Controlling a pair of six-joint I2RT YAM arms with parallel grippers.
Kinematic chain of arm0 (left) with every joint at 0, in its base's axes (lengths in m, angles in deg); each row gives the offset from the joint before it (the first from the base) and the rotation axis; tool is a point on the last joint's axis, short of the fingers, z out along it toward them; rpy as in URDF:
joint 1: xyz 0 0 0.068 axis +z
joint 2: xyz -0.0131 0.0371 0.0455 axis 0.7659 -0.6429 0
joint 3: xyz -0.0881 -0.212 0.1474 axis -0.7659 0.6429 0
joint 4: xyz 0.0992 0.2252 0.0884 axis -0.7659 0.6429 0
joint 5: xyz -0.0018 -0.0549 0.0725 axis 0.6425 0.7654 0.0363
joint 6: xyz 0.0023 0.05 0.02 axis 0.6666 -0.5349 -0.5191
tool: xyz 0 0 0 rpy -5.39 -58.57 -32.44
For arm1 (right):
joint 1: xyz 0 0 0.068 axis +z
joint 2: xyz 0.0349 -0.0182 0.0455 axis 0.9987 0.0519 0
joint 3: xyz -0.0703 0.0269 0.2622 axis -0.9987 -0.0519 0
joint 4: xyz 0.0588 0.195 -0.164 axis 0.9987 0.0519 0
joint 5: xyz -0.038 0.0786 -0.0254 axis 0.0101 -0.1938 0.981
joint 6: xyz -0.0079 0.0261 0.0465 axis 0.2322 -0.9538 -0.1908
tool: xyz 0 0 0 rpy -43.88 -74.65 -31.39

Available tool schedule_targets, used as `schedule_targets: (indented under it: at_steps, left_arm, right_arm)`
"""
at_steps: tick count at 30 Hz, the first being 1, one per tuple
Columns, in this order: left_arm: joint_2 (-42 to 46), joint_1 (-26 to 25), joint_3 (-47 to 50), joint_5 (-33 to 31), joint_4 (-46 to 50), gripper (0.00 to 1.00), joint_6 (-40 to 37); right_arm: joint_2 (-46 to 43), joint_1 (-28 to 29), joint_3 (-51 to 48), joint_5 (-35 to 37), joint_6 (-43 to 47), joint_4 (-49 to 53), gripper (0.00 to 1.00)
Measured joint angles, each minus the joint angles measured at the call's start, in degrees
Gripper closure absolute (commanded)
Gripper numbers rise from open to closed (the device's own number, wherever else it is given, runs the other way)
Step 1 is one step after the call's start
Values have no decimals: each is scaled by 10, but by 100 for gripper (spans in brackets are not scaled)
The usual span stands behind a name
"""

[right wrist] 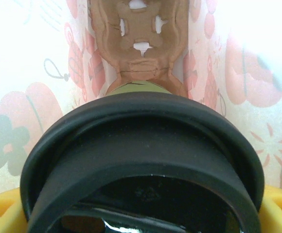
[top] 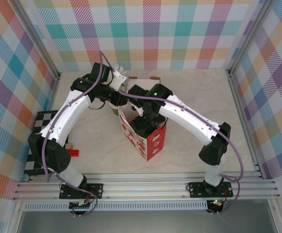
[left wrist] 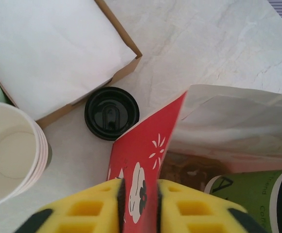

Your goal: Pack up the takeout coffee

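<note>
The red paper bag [top: 153,141] with white flower prints stands open mid-table. My left gripper [left wrist: 138,196] is closing on the bag's red side wall [left wrist: 148,145], its yellow pads [left wrist: 90,206] on either side of the top edge. The takeout coffee [right wrist: 141,160], a green cup under a black lid, sits between the yellow fingers [right wrist: 0,213] of my right gripper [right wrist: 141,221], which is shut on it inside the bag. In the left wrist view the green cup [left wrist: 245,194] shows low in the bag's mouth. From above, my right gripper [top: 146,121] reaches down into the bag.
A loose black lid [left wrist: 112,113] lies on the table just outside the bag. A stack of lidless cups [left wrist: 9,150] stands to its left. A cardboard box of white napkins [left wrist: 48,48] sits behind. A checkered board [top: 39,141] and a red block [top: 73,152] lie at the left.
</note>
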Motion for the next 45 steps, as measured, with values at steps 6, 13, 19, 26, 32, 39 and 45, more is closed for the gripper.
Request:
schedule_targets:
  at_steps: [6,13,19,26,32,39,45]
  left_arm:
    - [13,0,8,3,-8,100,12]
    - [13,-1,7,-2,-5,100,28]
    - [13,-4,12,-8,-13,100,47]
    - [17,-4,23,-8,-29,100,80]
    - [17,-4,23,-6,-29,100,95]
    - [17,-4,23,-1,-29,100,103]
    - [17,-4,23,7,-30,100,104]
  right_arm:
    - [21,-7,24,-12,-13,31,56]
    - [53,-13,40,-16,-15,46,57]
    - [55,-14,35,-26,-13,32,58]
    - [73,-14,25,-29,-10,31,57]
    - [79,-14,19,-30,-10,34,57]
    - [83,-18,16,-34,-10,36,57]
    - [90,-26,11,-34,-2,37,58]
